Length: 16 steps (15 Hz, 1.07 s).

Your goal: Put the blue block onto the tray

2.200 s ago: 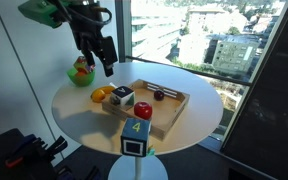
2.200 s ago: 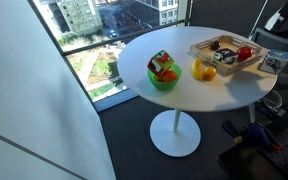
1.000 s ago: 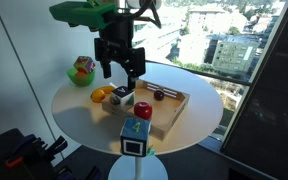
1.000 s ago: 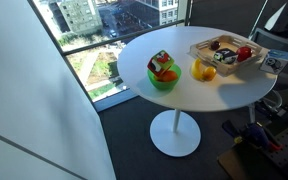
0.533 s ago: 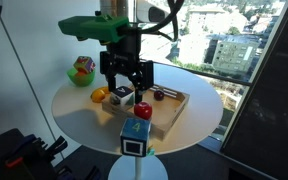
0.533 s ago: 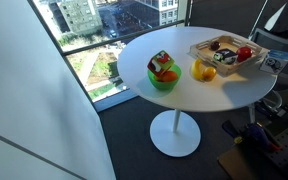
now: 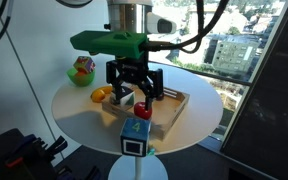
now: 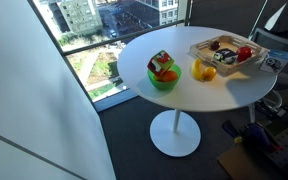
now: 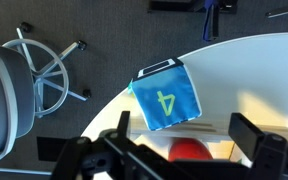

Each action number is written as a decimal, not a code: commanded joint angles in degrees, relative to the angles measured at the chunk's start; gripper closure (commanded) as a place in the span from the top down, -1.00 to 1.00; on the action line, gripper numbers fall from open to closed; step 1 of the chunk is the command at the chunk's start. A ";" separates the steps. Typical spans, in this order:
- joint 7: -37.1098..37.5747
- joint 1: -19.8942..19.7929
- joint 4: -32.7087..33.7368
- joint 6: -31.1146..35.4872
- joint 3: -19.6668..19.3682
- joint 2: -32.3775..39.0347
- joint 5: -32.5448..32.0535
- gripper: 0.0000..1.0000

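End effector [image 7: 135,96]: the jaws stand wide apart with nothing between them. It hangs over the tray [image 7: 167,110], above the white-and-black cube that lies inside the tray.

In the wrist view both fingers frame the lower edge of the picture. The blue block [image 9: 167,97] sits beyond them with its yellow-green "4" face up, so the end effector does not look centred over the block.

The blue block [image 7: 136,130] rests on the white round tabletop [image 7: 79,105], outside the tray and just beside its near corner, at the very edge of the tabletop. The office chair base [image 9: 44,80] on the floor shows past that edge. In an exterior view the block [image 8: 274,62] again lies just off the tray [image 8: 196,50]. Whether it touches the rim cannot be told.

A dark red fruit [image 7: 159,95] lies in the tray beside the white-and-black cube, and the wrist view catches something red [image 9: 189,150] low between the fingers. Yellow and orange fruit [image 7: 102,95] lies on the tabletop just outside the tray's far-side corner, and a green bowl [image 7: 81,72] stands well beyond that.

As a judgement, none of the task is done: the block is ungrasped and off the tray. What is left is to shift outward from the tray until the block is centred, lower around it, clamp, lift it over the low rim and set it on the bare wood. The perch at the edge means a nudge could tip it off.
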 commanded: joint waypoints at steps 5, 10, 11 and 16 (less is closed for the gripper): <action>-3.43 -0.44 0.05 0.74 -0.03 1.26 0.10 1.00; -3.62 -0.43 0.06 0.74 -0.04 1.25 0.10 1.00; -3.20 -0.43 0.06 1.23 0.10 1.78 -0.30 1.00; -3.27 -0.45 0.07 2.13 0.37 3.54 -0.58 1.00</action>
